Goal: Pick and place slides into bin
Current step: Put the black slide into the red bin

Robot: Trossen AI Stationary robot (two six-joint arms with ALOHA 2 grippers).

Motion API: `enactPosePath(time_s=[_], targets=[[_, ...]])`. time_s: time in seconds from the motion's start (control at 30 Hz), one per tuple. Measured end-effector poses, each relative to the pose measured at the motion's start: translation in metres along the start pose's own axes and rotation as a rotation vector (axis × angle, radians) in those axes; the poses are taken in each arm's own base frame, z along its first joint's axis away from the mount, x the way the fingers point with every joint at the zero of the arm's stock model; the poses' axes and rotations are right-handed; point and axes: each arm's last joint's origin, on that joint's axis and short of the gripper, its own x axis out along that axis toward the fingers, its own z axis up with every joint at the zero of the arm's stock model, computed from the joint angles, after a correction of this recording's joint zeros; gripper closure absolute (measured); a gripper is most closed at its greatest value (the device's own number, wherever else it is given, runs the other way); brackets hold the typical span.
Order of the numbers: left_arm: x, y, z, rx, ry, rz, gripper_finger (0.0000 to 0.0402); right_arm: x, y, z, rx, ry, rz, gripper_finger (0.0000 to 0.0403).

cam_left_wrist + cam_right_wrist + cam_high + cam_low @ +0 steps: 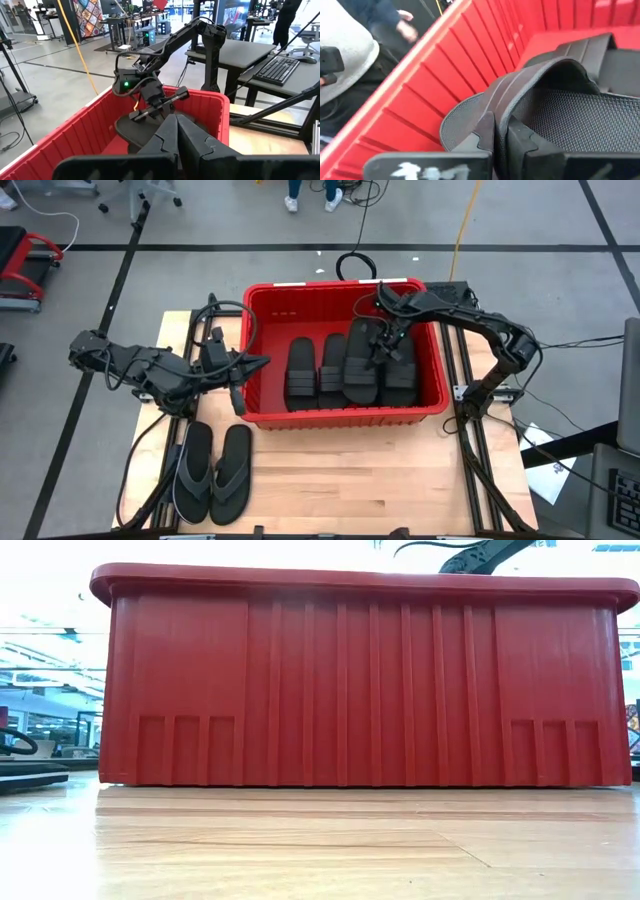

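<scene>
Now lowering a ribbed slide point(362, 360) into the red bin point(262, 298) at frame centre, right gripper point(383, 340) pinching what looks like its strap. Idling at the bin's left rim, left gripper point(240, 365) clamped on nothing. Next: letting go, and leaving the flip-flops point(213, 472), lower left.

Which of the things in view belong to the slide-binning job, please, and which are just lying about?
Job:
- red bin
- strapped slides in the bin
- slide held by the right gripper, shut on its strap
- left gripper, shut, at the bin's rim

Lying about:
- two flip-flops on the table
- keyboard on a desk behind
- yellow cable on the floor
</scene>
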Motion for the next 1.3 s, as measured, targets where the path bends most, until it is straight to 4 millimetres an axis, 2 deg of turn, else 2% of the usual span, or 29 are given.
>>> enactPosePath(time_s=[0.1, 0.3, 0.43, 0.77, 1.07, 1.3], targets=[[0.0, 0.0, 0.0, -0.009, 0.0, 0.0, 0.0398, 0.004, -0.004, -0.009, 0.036, 0.034, -0.006, 0.0397], [0.0, 0.0, 0.0, -0.018, 0.0, 0.0, 0.04, 0.008, -0.01, -0.038, 0.145, 0.076, -0.025, 0.0397], [0.0, 0.0, 0.0, -0.021, 0.001, 0.0, 0.0397, 0.005, -0.013, -0.048, 0.2, 0.121, -0.078, 0.0397], [0.003, -0.002, -0.001, -0.015, 0.006, 0.003, 0.0394, 0.004, -0.011, -0.053, 0.204, 0.228, -0.133, 0.0397], [0.005, -0.004, -0.003, -0.023, 0.012, 0.004, 0.0394, 0.007, 0.004, -0.051, 0.159, 0.421, -0.204, 0.0396], [0.011, -0.007, -0.005, -0.007, 0.028, 0.002, 0.0394, 0.005, 0.005, -0.05, 0.164, 0.42, -0.221, 0.0391]])
